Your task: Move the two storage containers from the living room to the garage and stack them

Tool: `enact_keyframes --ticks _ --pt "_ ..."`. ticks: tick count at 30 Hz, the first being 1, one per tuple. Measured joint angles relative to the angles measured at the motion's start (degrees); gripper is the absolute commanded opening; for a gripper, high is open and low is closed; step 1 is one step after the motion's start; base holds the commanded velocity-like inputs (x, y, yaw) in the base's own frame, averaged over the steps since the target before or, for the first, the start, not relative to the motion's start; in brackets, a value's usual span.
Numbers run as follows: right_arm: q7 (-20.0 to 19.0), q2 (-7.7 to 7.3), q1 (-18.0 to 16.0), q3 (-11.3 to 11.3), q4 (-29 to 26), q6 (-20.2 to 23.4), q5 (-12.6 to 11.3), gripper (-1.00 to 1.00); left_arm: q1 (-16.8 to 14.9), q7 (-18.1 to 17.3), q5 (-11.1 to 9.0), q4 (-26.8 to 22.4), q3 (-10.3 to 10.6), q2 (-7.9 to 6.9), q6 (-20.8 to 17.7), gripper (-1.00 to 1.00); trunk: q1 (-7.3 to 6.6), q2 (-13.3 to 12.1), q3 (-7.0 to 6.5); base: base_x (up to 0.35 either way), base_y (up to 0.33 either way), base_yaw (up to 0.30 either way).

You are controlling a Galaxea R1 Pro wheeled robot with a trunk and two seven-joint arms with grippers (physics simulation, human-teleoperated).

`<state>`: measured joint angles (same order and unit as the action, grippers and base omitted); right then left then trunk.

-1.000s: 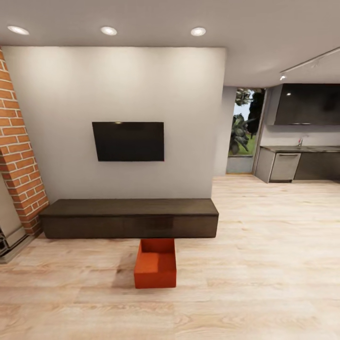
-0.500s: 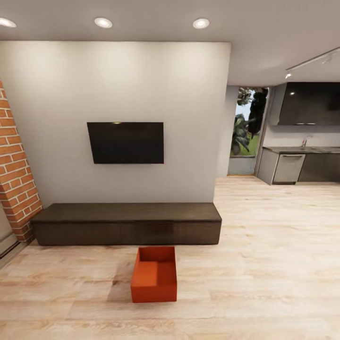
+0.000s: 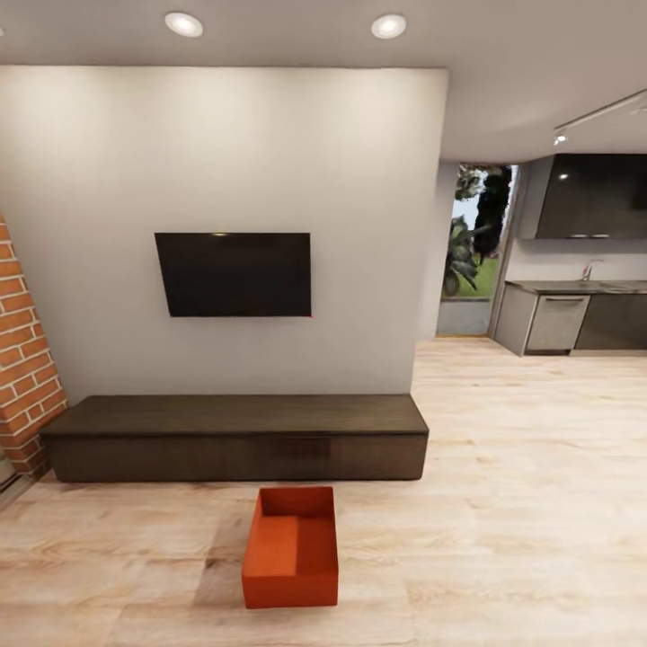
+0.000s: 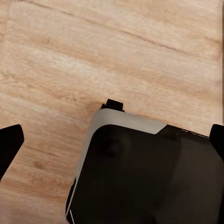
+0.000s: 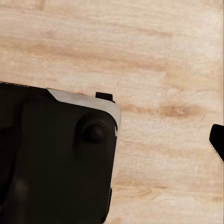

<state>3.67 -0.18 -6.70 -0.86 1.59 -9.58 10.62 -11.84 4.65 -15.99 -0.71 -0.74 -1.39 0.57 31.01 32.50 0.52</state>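
Note:
One orange-red storage container (image 3: 291,548), open-topped and empty, sits on the light wood-plank floor of the living room, just in front of the long low dark bench (image 3: 238,436). It lies low in the middle of the head view. In the left wrist view my left gripper (image 4: 112,144) is open, with black fingertips (image 4: 9,144) at both edges of the frame, hanging over bare planks and my own dark base (image 4: 149,177). My right gripper (image 5: 112,140) hangs over the planks too, one fingertip (image 5: 217,140) at the frame's edge, set wide, nothing held.
A black TV (image 3: 234,274) hangs on the pale wall above the bench. The red-brick fireplace (image 3: 22,395) stands at the far left. Open wood floor runs right toward a kitchen counter (image 3: 575,314) and a glass door (image 3: 472,252).
The whole view has shifted: the camera has come closer, so the container and bench appear larger and lower, and the brick fireplace has slid toward the left edge. The container itself has not moved.

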Motion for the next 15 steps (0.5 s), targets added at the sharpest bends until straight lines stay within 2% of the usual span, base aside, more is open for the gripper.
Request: enact_keyframes --ticks 15 --pt "-0.1 0.0 0.0 0.1 0.0 0.0 0.0 1.0 0.0 0.0 -0.1 0.0 0.0 -0.02 0.1 1.0 0.0 0.0 0.0 0.321 0.0 0.0"
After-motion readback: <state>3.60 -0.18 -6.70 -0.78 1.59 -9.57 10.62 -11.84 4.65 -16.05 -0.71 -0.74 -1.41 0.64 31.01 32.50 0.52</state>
